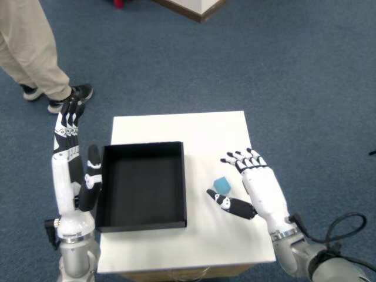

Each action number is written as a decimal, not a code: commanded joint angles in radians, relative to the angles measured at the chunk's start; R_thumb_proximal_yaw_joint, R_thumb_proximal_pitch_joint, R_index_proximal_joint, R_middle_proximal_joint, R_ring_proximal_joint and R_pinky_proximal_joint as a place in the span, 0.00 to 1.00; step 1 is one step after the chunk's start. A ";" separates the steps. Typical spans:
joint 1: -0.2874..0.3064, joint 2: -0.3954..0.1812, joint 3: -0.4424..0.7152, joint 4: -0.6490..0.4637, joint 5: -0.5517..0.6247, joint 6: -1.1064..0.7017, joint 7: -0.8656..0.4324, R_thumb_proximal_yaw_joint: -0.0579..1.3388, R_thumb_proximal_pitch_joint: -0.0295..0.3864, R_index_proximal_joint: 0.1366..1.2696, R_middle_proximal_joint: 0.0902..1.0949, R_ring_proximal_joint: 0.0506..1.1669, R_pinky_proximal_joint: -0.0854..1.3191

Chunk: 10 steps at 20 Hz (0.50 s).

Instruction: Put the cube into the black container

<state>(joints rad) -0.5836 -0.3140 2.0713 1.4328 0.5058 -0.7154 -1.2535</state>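
1. The right hand [257,188] is spread open and holds nothing; its thumb lies low beside the blue cube [222,185], its fingers curl above it.
2. The cube rests on the white table [194,126], between the hand and the black container [141,185], outside the container's right wall.
3. Closing off-centre could nudge the cube away rather than pinch it.
4. Whether the thumb already touches the cube is hard to tell.
5. A shallow pinch may drop it short of the rim.
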 commanded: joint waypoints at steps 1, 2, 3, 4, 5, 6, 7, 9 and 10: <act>-0.057 -0.015 -0.024 0.016 0.036 0.029 0.008 0.33 0.03 0.28 0.21 0.22 0.16; -0.060 -0.012 -0.028 0.016 0.042 0.043 0.026 0.33 0.02 0.28 0.21 0.22 0.16; -0.064 -0.007 -0.032 0.016 0.048 0.059 0.047 0.33 0.02 0.28 0.22 0.22 0.16; -0.066 -0.005 -0.036 0.016 0.052 0.069 0.060 0.33 0.02 0.28 0.22 0.22 0.16; -0.068 -0.004 -0.039 0.016 0.057 0.078 0.070 0.33 0.02 0.28 0.22 0.22 0.17; -0.068 -0.003 -0.042 0.015 0.060 0.084 0.078 0.33 0.02 0.28 0.22 0.22 0.17; -0.067 -0.002 -0.045 0.015 0.064 0.092 0.089 0.33 0.02 0.28 0.22 0.22 0.17; -0.061 -0.002 -0.052 0.014 0.075 0.114 0.120 0.33 0.02 0.28 0.22 0.22 0.17; -0.059 -0.002 -0.055 0.014 0.080 0.122 0.135 0.33 0.02 0.28 0.22 0.22 0.16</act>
<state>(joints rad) -0.6032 -0.3000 2.0327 1.4325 0.5549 -0.6039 -1.1116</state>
